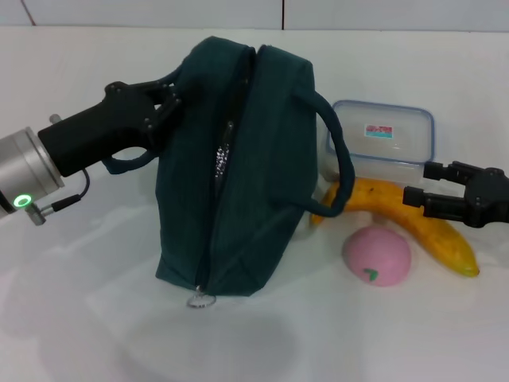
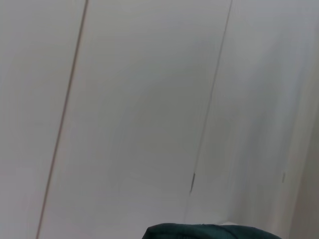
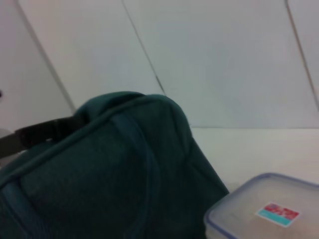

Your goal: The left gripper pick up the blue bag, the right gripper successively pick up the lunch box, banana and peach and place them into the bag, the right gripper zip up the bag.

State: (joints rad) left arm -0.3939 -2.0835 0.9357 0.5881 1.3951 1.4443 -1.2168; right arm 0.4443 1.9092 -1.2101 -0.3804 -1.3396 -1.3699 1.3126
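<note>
The left gripper (image 1: pixel 169 102) is reaching in from the left at the top of the blue bag (image 1: pixel 262 183), its black fingers closed on the bag's upper edge by the left handle, and the bag is standing tilted on the white table (image 1: pixel 79 318). The zip is running down the middle of the bag, partly parted, with a glint of silver lining in the gap and the metal ring pull (image 1: pixel 201 300) lying at the bottom on the table. The bag's right handle is looping out over the banana (image 1: pixel 413 219).

The right gripper (image 1: pixel 420 185) is hovering at the right edge with its 2 fingers spread apart, holding nothing, just above the banana and beside the lunch box (image 1: pixel 386 143). The lunch box is sitting behind the banana, close against the bag's right side. The peach (image 1: pixel 376 255) is resting in front of the banana, touching or nearly touching it.

In the right wrist view the bag (image 3: pixel 109 174) is filling the lower left of the frame, with the lunch box (image 3: pixel 269 209) at the corner. The left wrist view is catching only a sliver of the bag (image 2: pixel 209 231) against the wall.
</note>
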